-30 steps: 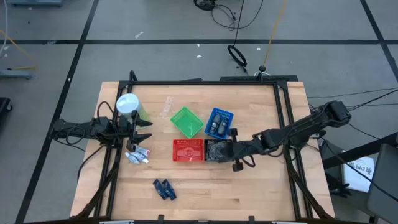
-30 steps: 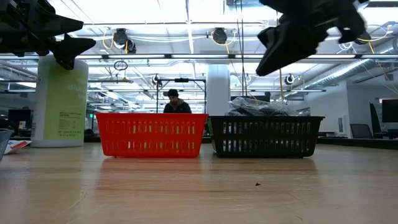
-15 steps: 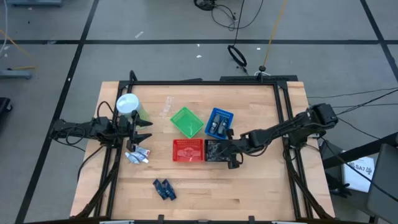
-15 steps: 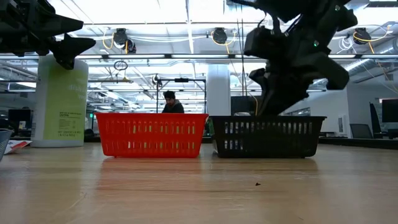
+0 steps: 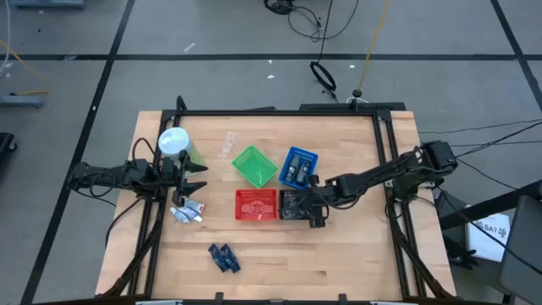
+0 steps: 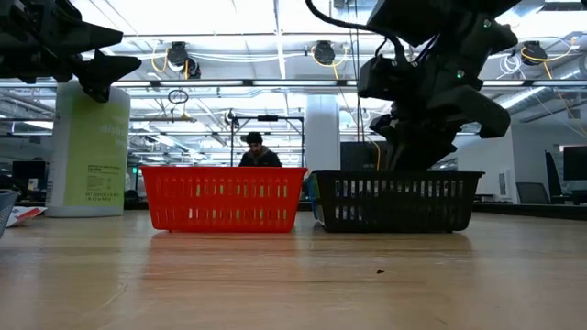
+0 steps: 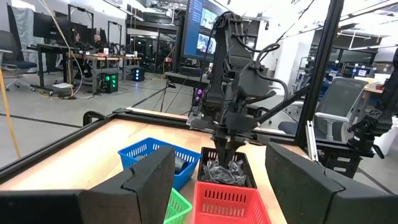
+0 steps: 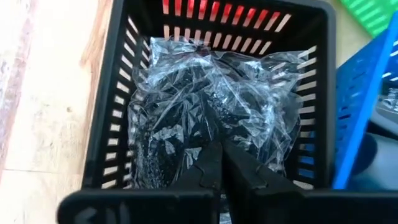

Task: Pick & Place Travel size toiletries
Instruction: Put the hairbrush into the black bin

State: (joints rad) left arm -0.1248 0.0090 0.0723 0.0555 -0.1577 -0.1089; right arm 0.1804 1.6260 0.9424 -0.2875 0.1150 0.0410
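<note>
Toiletries (image 8: 205, 118), clear-wrapped, inside black basket (image 8: 106, 143) near table (image 5: 356, 263) centre; right gripper (image 8: 222, 163) pressed in, jaws together, pushing them down. Left gripper (image 7: 217, 180) parked wide by left edge.

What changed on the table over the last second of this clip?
The right gripper came down from above the black basket and dipped into it, fingers together above the clear-wrapped packets. The left gripper, whitish tubes and dark blue pieces stayed put.
</note>
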